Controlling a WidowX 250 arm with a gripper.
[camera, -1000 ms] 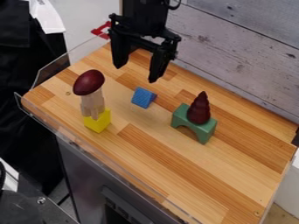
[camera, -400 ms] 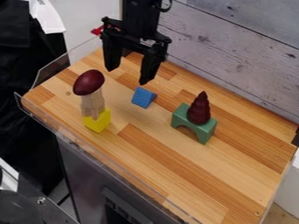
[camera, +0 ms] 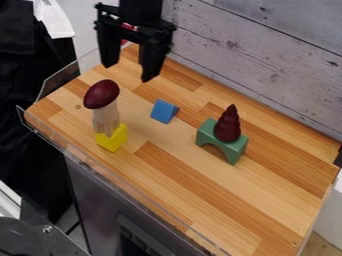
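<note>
While hanging w/ gripper (camera: 128, 73) spread wide & empty, had egg (camera: 101, 94) nr, lower in view, atop pale piece (camera: 105, 119) on yellow block (camera: 112, 140); had blue block (camera: 162, 111) btwn that stack & green arch (camera: 234, 149).

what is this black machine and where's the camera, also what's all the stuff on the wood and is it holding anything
The black machine is a robot arm; its two-finger gripper hangs at the far left of the wooden top, fingers apart, holding nothing. The view is from a fixed camera looking down at a slant. At left, a dark red egg-shaped piece tops a pale piece, with a yellow block below. A small blue block lies near the middle. To its right, a dark red cone stands on a green arch.
</note>
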